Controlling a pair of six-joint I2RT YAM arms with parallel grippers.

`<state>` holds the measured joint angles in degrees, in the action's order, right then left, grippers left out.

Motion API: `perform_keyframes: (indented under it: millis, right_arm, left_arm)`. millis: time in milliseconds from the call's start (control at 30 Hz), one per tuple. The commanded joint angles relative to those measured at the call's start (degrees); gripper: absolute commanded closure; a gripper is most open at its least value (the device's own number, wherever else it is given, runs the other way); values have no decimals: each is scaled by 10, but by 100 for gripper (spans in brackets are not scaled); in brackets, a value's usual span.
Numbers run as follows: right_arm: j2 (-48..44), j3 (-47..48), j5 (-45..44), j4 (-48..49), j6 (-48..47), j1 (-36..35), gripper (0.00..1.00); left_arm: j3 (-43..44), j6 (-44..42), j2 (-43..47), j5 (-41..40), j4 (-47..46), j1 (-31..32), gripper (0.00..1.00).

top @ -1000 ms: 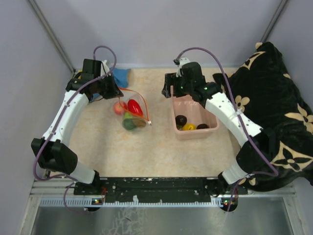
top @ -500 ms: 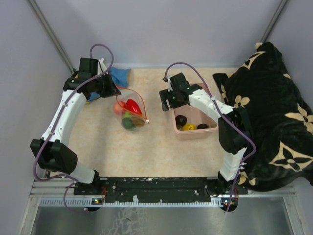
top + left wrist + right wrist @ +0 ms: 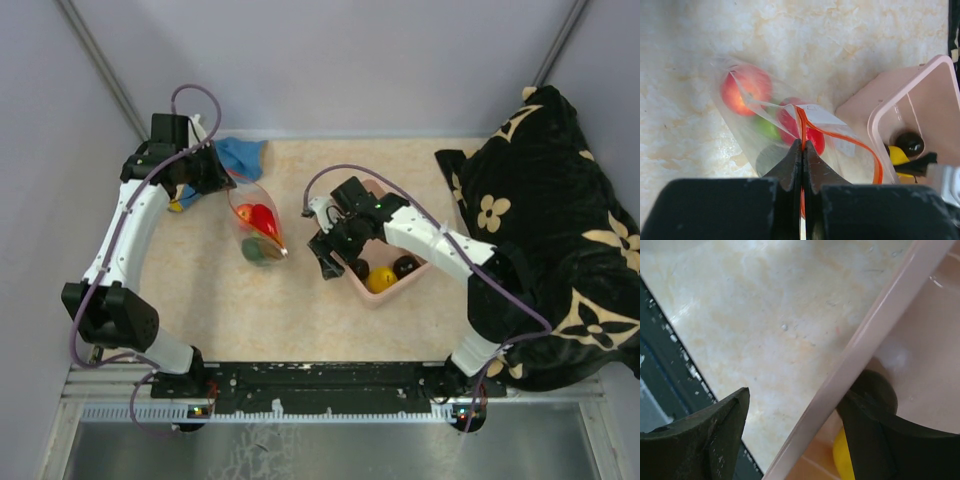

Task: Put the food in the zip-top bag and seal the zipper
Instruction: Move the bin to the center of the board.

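The clear zip-top bag (image 3: pixel 258 228) lies on the table with red, green and dark food (image 3: pixel 262 218) inside it. My left gripper (image 3: pixel 222 182) is shut on the bag's red-orange zipper (image 3: pixel 803 131) at its far-left end. In the left wrist view the zipper loops open to the right over the red fruit (image 3: pixel 812 134). My right gripper (image 3: pixel 336 262) is open and straddles the left wall of the pink tub (image 3: pixel 418 274): one finger (image 3: pixel 726 430) is outside, the other (image 3: pixel 880 440) inside, against a dark fruit (image 3: pixel 876 386) and a yellow one (image 3: pixel 841 460).
The tub holds two dark fruits (image 3: pixel 405 266) and a yellow one (image 3: pixel 381 280). A blue cloth (image 3: pixel 243 155) lies at the back left. A small yellow object (image 3: pixel 177 205) sits under the left arm. A black patterned cloth (image 3: pixel 545 230) covers the right side.
My right gripper swung forward and left over the tub's left wall, and the tub turned and slid nearer. My left gripper drew back left, stretching the bag longer and narrower.
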<state>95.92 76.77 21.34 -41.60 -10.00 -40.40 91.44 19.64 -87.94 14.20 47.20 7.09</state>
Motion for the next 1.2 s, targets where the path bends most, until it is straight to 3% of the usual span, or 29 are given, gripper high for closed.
perform_keyframes:
  millis: [0,167,333,633,867,1033,1167]
  right_arm:
    - [-86,-7,34,-77,-16,1,27]
    - [-152,-16,14,-65,47,16,25]
    - [-175,-38,-71,-44,131,101,23]
    - [-75,-4,-266,-84,166,144,23]
    - [35,74,-440,-55,158,191,21]
    - [80,158,-465,-5,156,221,20]
    - [92,207,-344,5,134,208,20]
  left_arm:
    - [24,-16,-9,-3,7,-15,100]
    - [28,-18,-14,1,8,-24,100]
    - [27,-21,-14,3,5,-29,100]
    - [12,-18,-5,20,-1,-31,100]
    - [1,-16,5,30,-1,-31,100]
    - [3,-17,6,30,2,-32,100]
    - [2,-16,7,32,1,-32,100]
